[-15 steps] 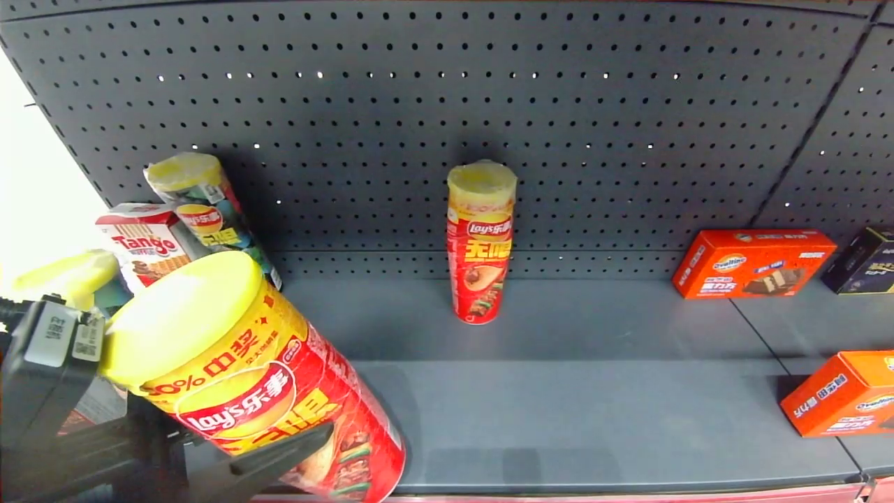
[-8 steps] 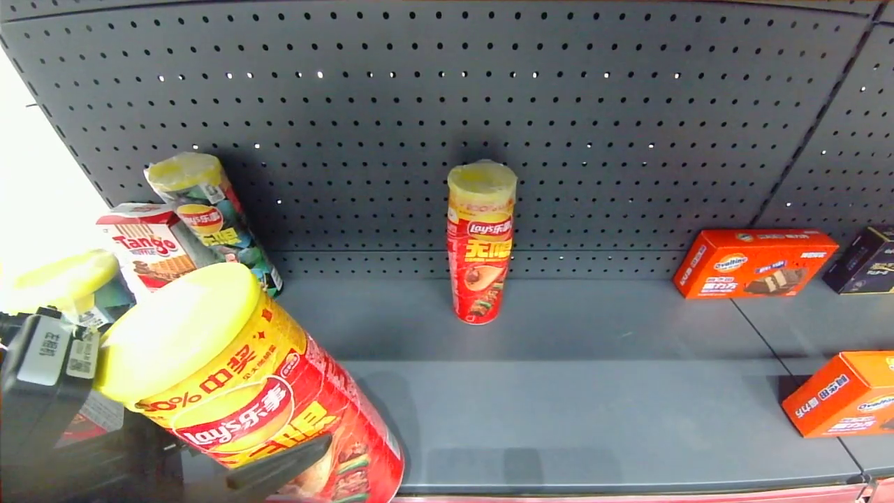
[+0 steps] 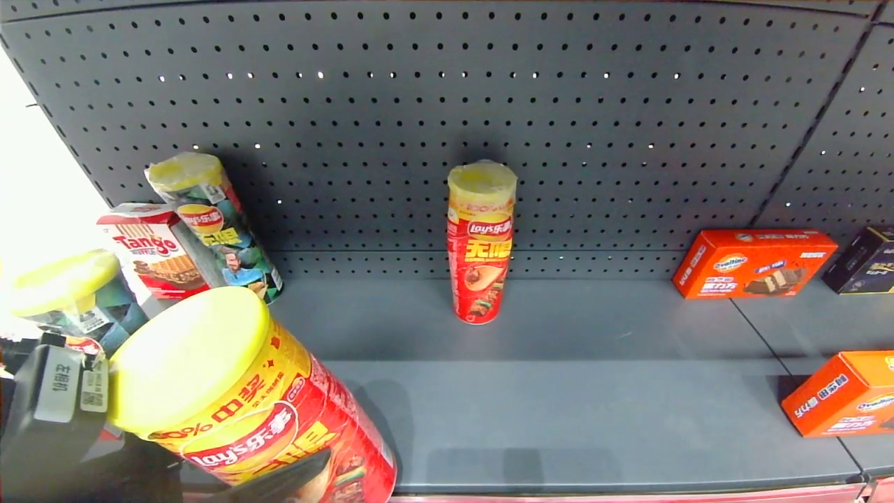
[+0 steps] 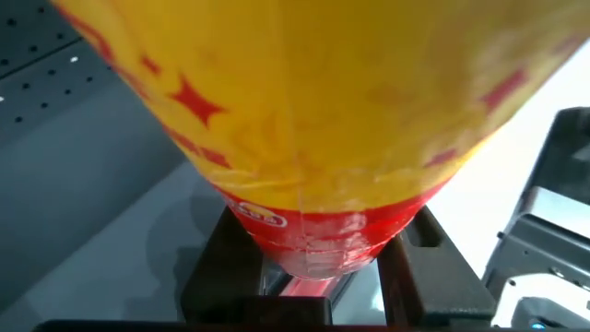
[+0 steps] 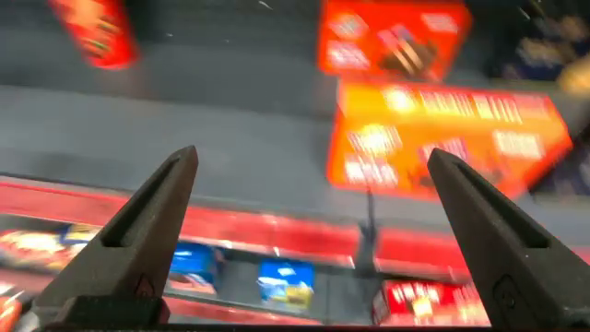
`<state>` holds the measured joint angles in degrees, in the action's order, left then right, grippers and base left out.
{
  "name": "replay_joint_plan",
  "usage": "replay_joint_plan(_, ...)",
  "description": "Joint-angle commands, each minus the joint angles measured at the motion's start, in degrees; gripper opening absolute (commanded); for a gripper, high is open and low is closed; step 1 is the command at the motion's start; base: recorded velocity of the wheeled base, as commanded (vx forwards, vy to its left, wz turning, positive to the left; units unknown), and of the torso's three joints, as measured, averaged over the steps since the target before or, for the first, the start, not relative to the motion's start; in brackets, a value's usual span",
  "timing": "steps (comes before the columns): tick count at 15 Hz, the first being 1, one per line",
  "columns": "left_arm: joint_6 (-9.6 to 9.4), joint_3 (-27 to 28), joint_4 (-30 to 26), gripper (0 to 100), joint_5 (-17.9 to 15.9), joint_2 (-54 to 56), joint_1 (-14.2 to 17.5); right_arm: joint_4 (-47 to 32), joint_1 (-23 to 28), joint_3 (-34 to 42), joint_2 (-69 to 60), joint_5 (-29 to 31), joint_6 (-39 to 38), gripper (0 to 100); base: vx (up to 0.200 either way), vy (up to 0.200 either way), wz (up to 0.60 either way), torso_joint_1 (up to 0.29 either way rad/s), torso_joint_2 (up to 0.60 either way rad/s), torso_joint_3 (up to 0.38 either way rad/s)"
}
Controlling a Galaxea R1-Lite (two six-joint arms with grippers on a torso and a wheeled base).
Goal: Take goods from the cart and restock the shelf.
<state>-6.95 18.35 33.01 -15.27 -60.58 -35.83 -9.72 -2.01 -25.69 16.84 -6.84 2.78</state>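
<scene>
A: At the shelf front, far left: the left gripper pinches the big can low on its body. The can is tilted, base by the front edge. Whether it touches the deck, I cannot tell.

B: Risk?

A: My read: released at that tilt, it tips or rolls off the lip. Swung left, it clips the small can just beside it, or the wafer box and leaning can behind.

B: Rightward?

A: One upright red can at the back wall, well apart. Then the back orange box, front orange box and dark box. Only the left neighbours crowd the placement.

B: The other arm?

A: The right gripper is spread wide, holding nothing, before the shelf front.
</scene>
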Motion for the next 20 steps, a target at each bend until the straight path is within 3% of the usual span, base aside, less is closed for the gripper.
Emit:
replay_joint_plan(1, 0.09, 0.11, 0.03, 0, 0.33, 0.02, 0.14, 1.45, -3.97, -4.81, 9.44, -1.69, 0.65, 100, 0.000, 0.000, 0.00, 0.000, 0.00, 0.000)
replay_joint_plan(6, 0.09, -0.15, 0.03, 0, 1.48, 0.19, 0.32, 15.69, -16.09, -5.34, 27.73, -4.76, 0.56, 100, 0.000, 0.000, 0.00, 0.000, 0.00, 0.000)
replay_joint_plan(13, 0.27, -0.86, 0.03, 0, 1.56, 0.55, 0.32, 19.91, -24.71, -11.76, 40.47, -7.84, -1.20, 100, 0.000, 0.000, 0.00, 0.000, 0.00, 0.000)
replay_joint_plan(16, 0.27, -0.33, 0.03, 0, 1.56, 0.37, 0.32, 21.23, -24.97, -13.87, 46.80, -10.39, -0.93, 100, 0.000, 0.000, 0.00, 0.000, 0.00, 0.000)
replay_joint_plan(20, 0.44, 0.81, 0.12, 0, 1.48, 0.19, 0.41, 34.24, -23.39, -16.06, 57.52, -14.25, 0.12, 100, 0.000, 0.000, 0.00, 0.000, 0.00, 0.000)
